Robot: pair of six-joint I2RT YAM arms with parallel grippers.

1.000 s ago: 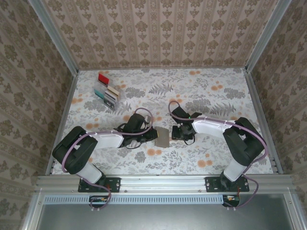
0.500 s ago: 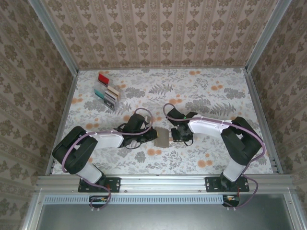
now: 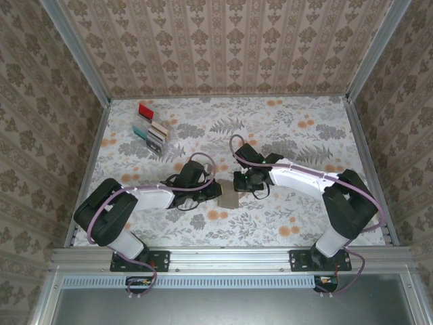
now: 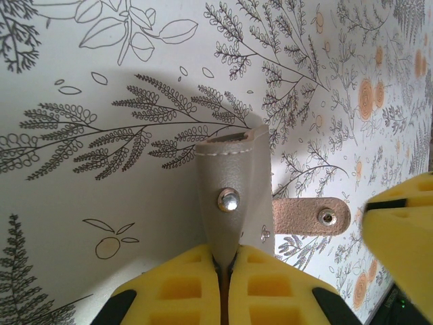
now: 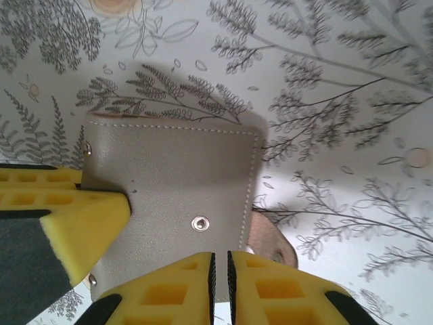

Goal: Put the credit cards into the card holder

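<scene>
Top external view: the card holder was held in the middle, pinched tight by the left gripper only, so it likely needed to be pulled open next, while the credit cards were seen far left.

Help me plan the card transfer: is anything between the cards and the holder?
Nothing lies on the table between the cards and the holder. But the left gripper clamps the holder's card-side edge, the right gripper is raised and empty, and the holder is folded shut, pockets covered.
</scene>
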